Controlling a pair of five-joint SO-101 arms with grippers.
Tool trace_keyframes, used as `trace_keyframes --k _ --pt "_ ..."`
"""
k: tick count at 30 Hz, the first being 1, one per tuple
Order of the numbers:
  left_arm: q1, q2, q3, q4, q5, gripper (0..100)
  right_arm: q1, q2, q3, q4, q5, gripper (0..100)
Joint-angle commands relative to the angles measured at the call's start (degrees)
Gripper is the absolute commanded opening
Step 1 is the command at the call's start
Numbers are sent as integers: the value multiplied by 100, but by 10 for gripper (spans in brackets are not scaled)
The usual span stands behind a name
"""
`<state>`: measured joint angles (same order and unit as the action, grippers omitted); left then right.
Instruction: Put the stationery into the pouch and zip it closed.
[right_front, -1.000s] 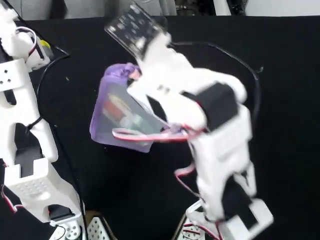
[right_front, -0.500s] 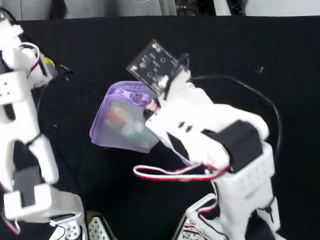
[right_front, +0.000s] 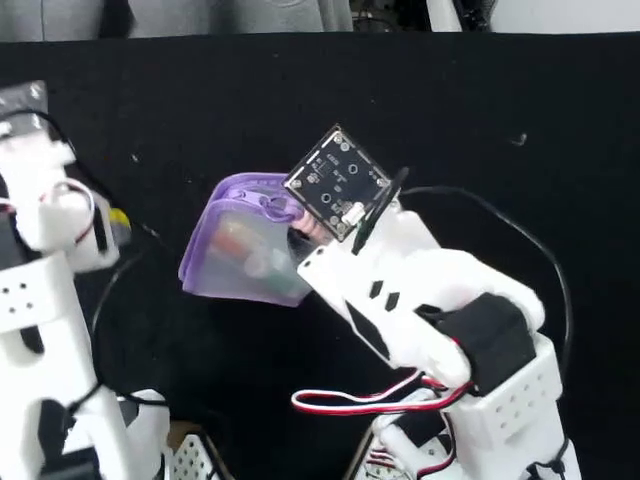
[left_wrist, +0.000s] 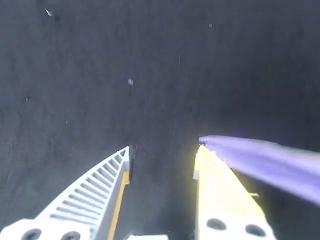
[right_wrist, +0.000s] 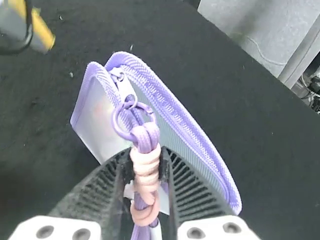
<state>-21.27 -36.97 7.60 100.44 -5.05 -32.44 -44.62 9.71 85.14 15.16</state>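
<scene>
Purple see-through zip pouch (right_front: 215, 265) is sitting tipped up on one edge near the middle of the black counter (right_front: 520, 100), zip side up. You can see the stationery (right_front: 240, 240) showing through its wall as reddish and greenish blobs, so that part looks done.

It's being held that way by the pink-and-purple braided pull cord (right_wrist: 145, 172) hooked onto the zipper slider (right_wrist: 118, 76). The right end effector (right_wrist: 146, 157) is clenching that cord between its black ribbed fingers, so my guess is the tilt is just the cord tugging on the top seam. The slider is sitting at the far corner of the zip, but I honestly can't tell if the teeth are meshing along the whole run.

The left end effector (left_wrist: 162, 150) is hanging released, jaws spread with nothing between them, just beside the pouch's purple edge. It's on the move and isn't pinning the pouch.
</scene>
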Motion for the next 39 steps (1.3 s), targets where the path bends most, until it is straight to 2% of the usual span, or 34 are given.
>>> trace_keyframes --k 1,10,20,23,32,35,39 --pt "4 -545 435 26 -422 213 -53 31 479 26 9 11" --pt "-4 -1802 1508 -44 -1530 213 -53 31 505 26 9 11" --pt "75 -3402 2897 -1785 -2127 213 -53 31 514 123 167 11" --pt "479 -4026 3125 -1846 -2505 213 -53 31 505 158 176 11" --pt "2264 -6057 3512 -1829 -2514 214 -53 31 514 246 369 11" --pt "2677 -6391 3574 -1714 -2514 214 -62 31 505 281 378 11" --pt "3169 -6426 3433 -1477 -2514 214 -62 13 514 536 888 11"
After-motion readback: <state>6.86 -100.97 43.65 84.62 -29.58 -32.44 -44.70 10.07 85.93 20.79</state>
